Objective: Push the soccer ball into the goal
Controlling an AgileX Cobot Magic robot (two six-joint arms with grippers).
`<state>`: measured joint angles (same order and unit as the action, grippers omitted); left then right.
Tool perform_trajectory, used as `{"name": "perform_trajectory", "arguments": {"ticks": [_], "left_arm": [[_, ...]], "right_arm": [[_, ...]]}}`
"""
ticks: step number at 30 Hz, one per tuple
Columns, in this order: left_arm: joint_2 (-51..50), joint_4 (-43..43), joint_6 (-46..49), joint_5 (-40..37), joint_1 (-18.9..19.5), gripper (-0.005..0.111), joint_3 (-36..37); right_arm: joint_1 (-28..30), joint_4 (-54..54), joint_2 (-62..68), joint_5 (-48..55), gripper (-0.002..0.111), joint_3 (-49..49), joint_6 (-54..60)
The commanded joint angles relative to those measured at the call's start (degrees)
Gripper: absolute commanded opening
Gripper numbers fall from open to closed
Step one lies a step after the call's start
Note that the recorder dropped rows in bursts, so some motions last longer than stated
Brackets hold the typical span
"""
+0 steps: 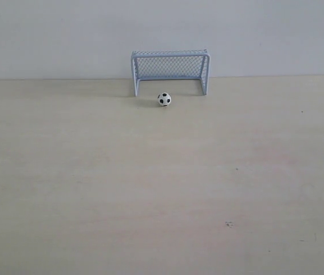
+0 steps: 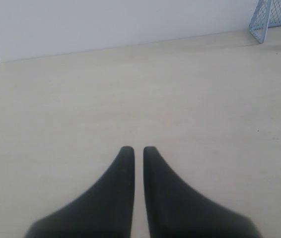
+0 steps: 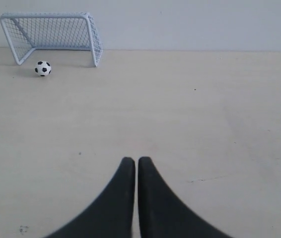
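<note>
The soccer ball (image 1: 164,99) (image 3: 42,68), white with black patches, rests on the table just in front of the goal's mouth, a little left of its middle. The goal (image 1: 170,71) (image 3: 51,35) has a pale blue-white frame and mesh net and stands against the back wall; one corner of the goal (image 2: 274,17) shows in the left wrist view. Neither arm shows in the exterior view. My left gripper (image 2: 138,148) is shut with a thin slit between its black fingers, nothing held. My right gripper (image 3: 136,159) is shut and empty, far from the ball.
A pale wooden table (image 1: 162,189) runs back to a plain white wall (image 1: 53,34). A few small dark specks (image 1: 229,224) mark the surface.
</note>
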<state>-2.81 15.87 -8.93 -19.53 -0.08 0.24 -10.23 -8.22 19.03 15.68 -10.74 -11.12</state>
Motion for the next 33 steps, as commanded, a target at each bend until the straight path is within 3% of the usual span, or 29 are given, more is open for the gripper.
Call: {"name": "perform_trajectory", "arguments": {"ticks": [1, 12, 33], "left_arm": [[-0.3, 0.0, -0.5, 0.2, -0.5, 0.006, -0.2], [-0.3, 0.0, -0.5, 0.2, -0.5, 0.006, -0.2], [-0.3, 0.0, -0.5, 0.2, -0.5, 0.006, -0.2]], "right_arm": [[1.4, 0.6, -2.1, -1.2, 0.0, 2.1, -0.6], [4.5, 2.0, -6.4, -1.8, 0.0, 5.9, -1.4], [4.6, 2.6, -10.6, -6.0, 0.0, 10.7, -1.4]]}}
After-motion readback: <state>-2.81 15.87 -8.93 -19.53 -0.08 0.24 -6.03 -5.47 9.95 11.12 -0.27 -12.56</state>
